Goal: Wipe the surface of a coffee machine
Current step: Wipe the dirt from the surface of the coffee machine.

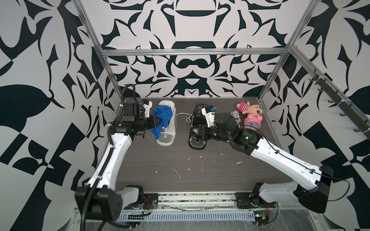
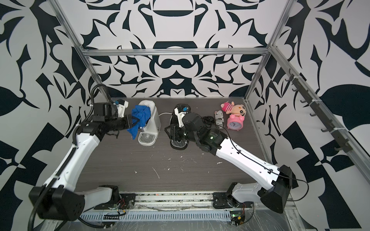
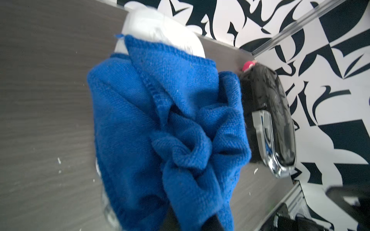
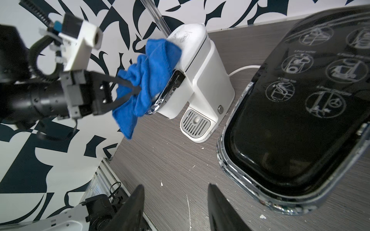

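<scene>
While my left hand [image 4: 138,90] is closed tight on the bunched blue cloth [image 1: 162,117], the cloth is pressed on the upper front of the white coffee machine [image 1: 173,122], which stands toward the back left part of the table [image 1: 200,170]. In the right wrist view the cloth covers the front edge of the lid [image 4: 190,34] and part of the chrome lever [image 4: 170,90], and one loose end hangs down beside the machine. So I judge that the wiping step itself is in hand, at the top and the front face; how much of the surface is already done I cannot say.

My right hand [image 4: 176,186] is about half open and holds nothing; in its opening I see only bare table. It waits just beside the black coffee machine [image 4: 300,100].

For the next move I think I must keep the grip firm and draw the cloth across the lid and down the side with light pressure, so the machine does not slide or tip. The hanging end could catch on the lever.
</scene>
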You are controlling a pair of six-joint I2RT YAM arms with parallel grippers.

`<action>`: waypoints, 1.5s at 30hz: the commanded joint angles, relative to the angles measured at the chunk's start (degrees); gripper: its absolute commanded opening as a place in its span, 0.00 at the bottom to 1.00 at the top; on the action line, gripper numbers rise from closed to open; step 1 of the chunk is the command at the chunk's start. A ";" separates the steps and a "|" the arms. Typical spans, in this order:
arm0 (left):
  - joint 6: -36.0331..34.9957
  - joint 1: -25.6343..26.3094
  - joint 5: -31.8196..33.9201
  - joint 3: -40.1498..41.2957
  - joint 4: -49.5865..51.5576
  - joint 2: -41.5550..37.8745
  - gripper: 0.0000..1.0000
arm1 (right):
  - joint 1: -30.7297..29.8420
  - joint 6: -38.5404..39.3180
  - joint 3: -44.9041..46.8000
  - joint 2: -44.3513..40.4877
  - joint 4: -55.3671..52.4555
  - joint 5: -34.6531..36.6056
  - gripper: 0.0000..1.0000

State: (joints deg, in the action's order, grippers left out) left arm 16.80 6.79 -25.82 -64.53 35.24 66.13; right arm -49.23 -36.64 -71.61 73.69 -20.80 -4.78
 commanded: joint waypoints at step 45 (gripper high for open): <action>24.50 -20.99 -24.54 9.55 -26.43 -0.66 0.00 | -1.55 -0.72 2.24 -5.58 -0.31 1.35 0.52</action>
State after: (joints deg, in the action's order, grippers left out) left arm 40.21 -14.06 -40.42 -53.36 13.96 64.79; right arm -50.50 -37.08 -69.12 68.60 -22.11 -4.08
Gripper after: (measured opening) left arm 0.092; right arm 0.524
